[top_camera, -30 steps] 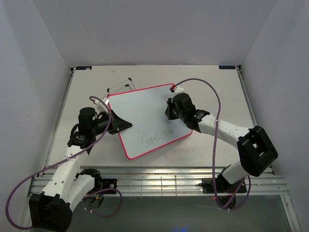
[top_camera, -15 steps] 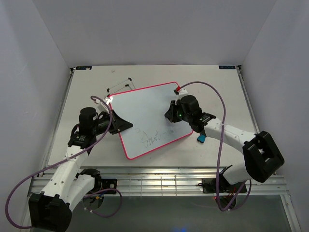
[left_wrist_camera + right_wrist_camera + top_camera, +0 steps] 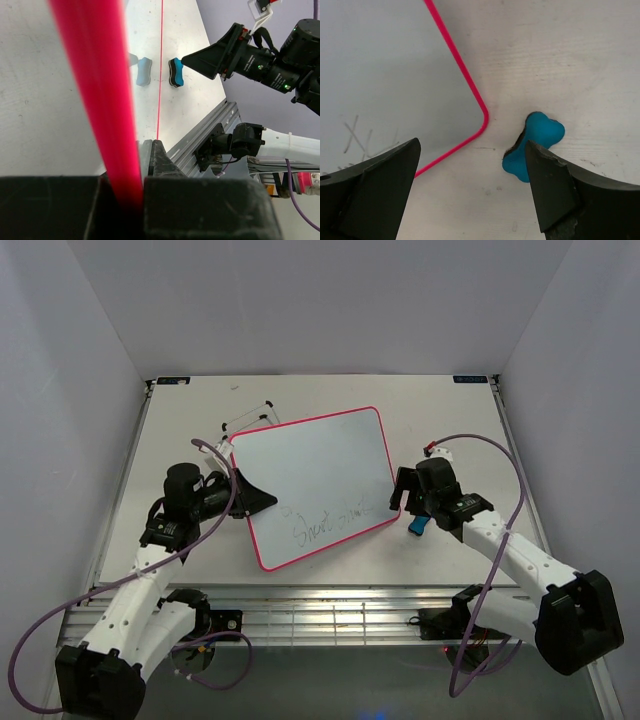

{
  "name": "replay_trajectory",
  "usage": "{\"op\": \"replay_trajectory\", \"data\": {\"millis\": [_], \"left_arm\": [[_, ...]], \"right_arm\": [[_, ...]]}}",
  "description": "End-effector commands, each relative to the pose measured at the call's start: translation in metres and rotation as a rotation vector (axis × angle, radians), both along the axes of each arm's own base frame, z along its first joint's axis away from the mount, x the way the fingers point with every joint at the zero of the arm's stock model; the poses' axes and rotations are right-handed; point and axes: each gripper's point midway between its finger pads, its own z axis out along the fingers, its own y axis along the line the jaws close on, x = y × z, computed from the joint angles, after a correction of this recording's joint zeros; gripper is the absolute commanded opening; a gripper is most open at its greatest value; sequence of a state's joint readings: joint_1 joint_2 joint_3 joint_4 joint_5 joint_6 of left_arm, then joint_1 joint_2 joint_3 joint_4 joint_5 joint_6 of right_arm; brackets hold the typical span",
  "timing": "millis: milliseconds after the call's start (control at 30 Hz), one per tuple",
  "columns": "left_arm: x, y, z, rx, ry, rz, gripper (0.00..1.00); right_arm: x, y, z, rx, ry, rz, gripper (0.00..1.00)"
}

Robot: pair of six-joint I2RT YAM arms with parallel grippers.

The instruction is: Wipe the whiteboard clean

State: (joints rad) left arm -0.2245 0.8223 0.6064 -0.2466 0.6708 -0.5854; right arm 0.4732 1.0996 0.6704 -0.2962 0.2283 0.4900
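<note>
The whiteboard (image 3: 315,475), white with a pink-red frame, lies slanted at mid-table with dark handwriting (image 3: 330,522) near its front edge. My left gripper (image 3: 258,498) is shut on the board's left edge; in the left wrist view the pink frame (image 3: 97,100) runs down between the jaws of my left gripper (image 3: 140,150). The blue bone-shaped eraser (image 3: 417,525) lies on the table just right of the board's near right corner. My right gripper (image 3: 405,492) hovers open beside that corner. In the right wrist view the eraser (image 3: 535,145) sits by the right fingertip (image 3: 555,190), untouched.
A thin clear object with dark ends (image 3: 245,422) lies behind the board's far left corner. A metal rail (image 3: 330,615) runs along the table's near edge. White walls close in the table on three sides.
My right gripper left the board's surface, swung right and toward the front, and opened. The blue eraser now lies on the table by the board's corner. The left grip is unchanged.
</note>
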Motion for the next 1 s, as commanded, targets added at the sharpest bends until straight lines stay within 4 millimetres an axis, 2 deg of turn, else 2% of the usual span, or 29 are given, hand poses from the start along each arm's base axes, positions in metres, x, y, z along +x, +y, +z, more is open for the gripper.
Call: {"op": "replay_trajectory", "data": {"millis": [0, 167, 267, 300, 400, 567, 733, 900, 967], "left_arm": [[0.007, 0.015, -0.026, 0.146, 0.002, 0.038, 0.00], [0.004, 0.016, -0.020, 0.140, -0.023, 0.041, 0.00], [0.003, 0.015, -0.018, 0.134, -0.035, 0.035, 0.00], [0.003, 0.015, -0.017, 0.131, -0.036, 0.032, 0.00], [0.002, 0.013, -0.018, 0.127, -0.032, 0.017, 0.00], [0.001, 0.012, -0.017, 0.123, -0.036, 0.011, 0.00], [0.000, 0.012, -0.016, 0.121, -0.038, 0.008, 0.00], [0.000, 0.010, -0.016, 0.117, -0.037, 0.000, 0.00], [0.000, 0.010, -0.016, 0.116, -0.038, -0.001, 0.00]], "right_arm": [[-0.010, -0.024, -0.018, -0.077, 0.060, -0.119, 0.90], [-0.022, -0.057, -0.030, -0.162, 0.113, -0.322, 0.90], [-0.019, -0.058, -0.030, -0.130, 0.068, -0.349, 0.98], [-0.023, -0.058, -0.037, -0.123, 0.075, -0.350, 1.00], [-0.023, -0.055, -0.042, -0.099, 0.078, -0.354, 0.88], [-0.016, -0.048, -0.043, -0.082, 0.087, -0.358, 0.83], [-0.008, -0.048, -0.052, -0.096, 0.088, -0.385, 0.75], [-0.002, -0.051, -0.061, -0.142, 0.110, -0.400, 0.72], [0.001, -0.052, -0.062, -0.150, 0.108, -0.407, 0.67]]}}
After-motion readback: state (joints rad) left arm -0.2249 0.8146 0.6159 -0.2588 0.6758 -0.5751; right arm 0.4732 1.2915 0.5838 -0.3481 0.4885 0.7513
